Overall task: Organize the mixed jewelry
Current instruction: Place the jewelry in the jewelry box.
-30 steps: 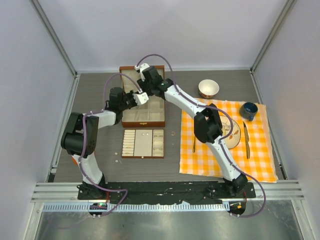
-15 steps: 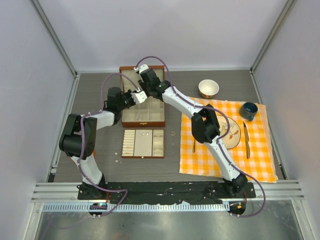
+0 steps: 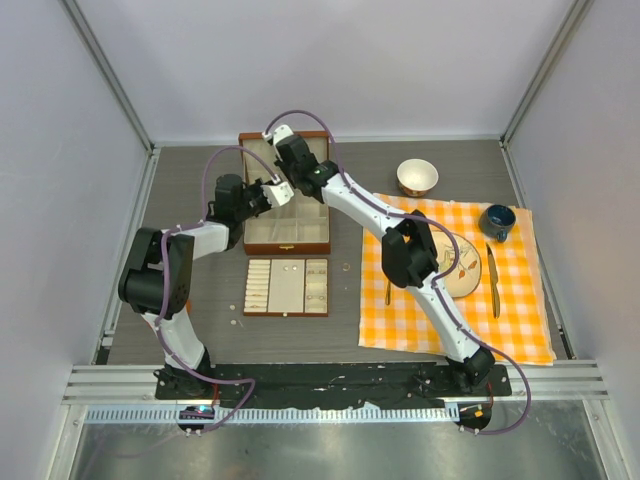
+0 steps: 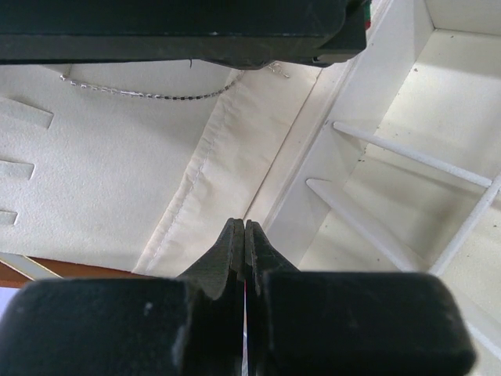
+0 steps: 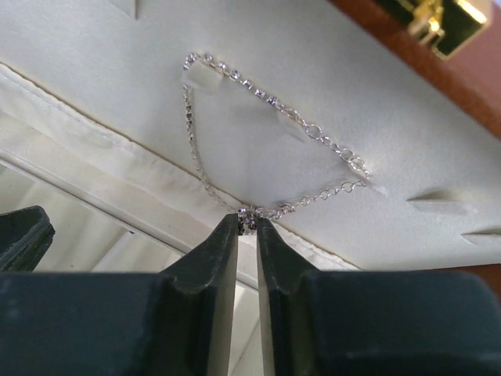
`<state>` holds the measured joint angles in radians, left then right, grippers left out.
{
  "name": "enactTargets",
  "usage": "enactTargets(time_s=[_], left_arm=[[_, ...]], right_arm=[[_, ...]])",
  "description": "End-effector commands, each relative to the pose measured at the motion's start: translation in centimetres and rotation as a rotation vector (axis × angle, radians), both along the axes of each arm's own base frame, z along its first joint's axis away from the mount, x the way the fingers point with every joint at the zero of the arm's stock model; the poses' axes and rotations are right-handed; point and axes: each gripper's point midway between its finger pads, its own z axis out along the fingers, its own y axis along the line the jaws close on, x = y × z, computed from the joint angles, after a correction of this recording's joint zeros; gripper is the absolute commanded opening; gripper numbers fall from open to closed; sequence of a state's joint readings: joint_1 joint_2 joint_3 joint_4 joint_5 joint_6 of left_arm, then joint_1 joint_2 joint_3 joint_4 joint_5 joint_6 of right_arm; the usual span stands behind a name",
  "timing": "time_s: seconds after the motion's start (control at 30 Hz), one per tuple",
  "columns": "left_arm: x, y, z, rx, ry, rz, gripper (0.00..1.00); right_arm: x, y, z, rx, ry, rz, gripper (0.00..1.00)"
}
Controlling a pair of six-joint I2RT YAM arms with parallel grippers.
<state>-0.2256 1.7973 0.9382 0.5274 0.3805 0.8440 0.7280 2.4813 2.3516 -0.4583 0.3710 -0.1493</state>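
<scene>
Two arms: white and black, both reaching from the near edge to the open wooden box at the back of the table.
Table (image 3: 190,180): dark grey, matte, with a fine plank-like grain.
Cloth (image 3: 520,320): orange and white check, flat on the right side of the table.
Wooden box (image 3: 288,245): brown glossy walls and a cream fabric lining. Thin cream dividers split the base into compartments, and the raised lid has a soft stitched pocket edge.
Tray (image 3: 287,287): rectangular and cream-lined, ribbed slots on its left, lying just in front of the box.
Plate (image 3: 468,275): round and pale with a brownish pattern, on the cloth, partly hidden by the right arm.
Bowl (image 3: 417,177): round, cream inside, on the bare table beside the cloth's far corner.
Mug (image 3: 497,221): dark blue-green, on the cloth's far edge.
Knife (image 3: 492,275): slim and gold, right of the plate.
Fork (image 3: 388,290): slim and gold, left of the plate.
Right gripper (image 5: 247,227): dark wedge-shaped jaws nearly together, tips pinching a sparkly bit of the thin chain necklace against the lid lining.
Left gripper (image 4: 244,235): jaws pressed together with nothing between them, over the seam where lid meets base.
Thin chain necklace (image 5: 258,94): silvery fine links, part set with tiny stones, looped on the cream lid lining.
Loose small pieces (image 3: 236,322): tiny pale specks on the table left of the tray. One small ring (image 3: 345,267) lies to its right.
</scene>
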Motion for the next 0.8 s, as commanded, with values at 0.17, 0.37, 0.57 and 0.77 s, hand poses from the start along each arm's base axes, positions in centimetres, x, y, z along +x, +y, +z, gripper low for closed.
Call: enactTargets(time_s=[0.17,0.37,0.57,0.77], left_arm=[[1.2,0.3,3.5,-0.068,-0.080,0.034,0.00],[1.9,0.6,4.6,-0.113,-0.087,0.067,0.03],[2.3,1.0,5.7,-0.165,-0.080,0.099,0.15],[1.3,1.8,7.1,-0.274,0.001,0.146,0.24]], right_arm=[[1.2,0.5,4.2,0.049,-0.108,-0.019,0.05],[0.9,0.5,6.1,0.064,-0.131,-0.017,0.01],[0.0,0.4,7.1,0.066,-0.126,0.001,0.03],[-1.8,0.0,7.9,0.072,-0.100,0.025,0.11]])
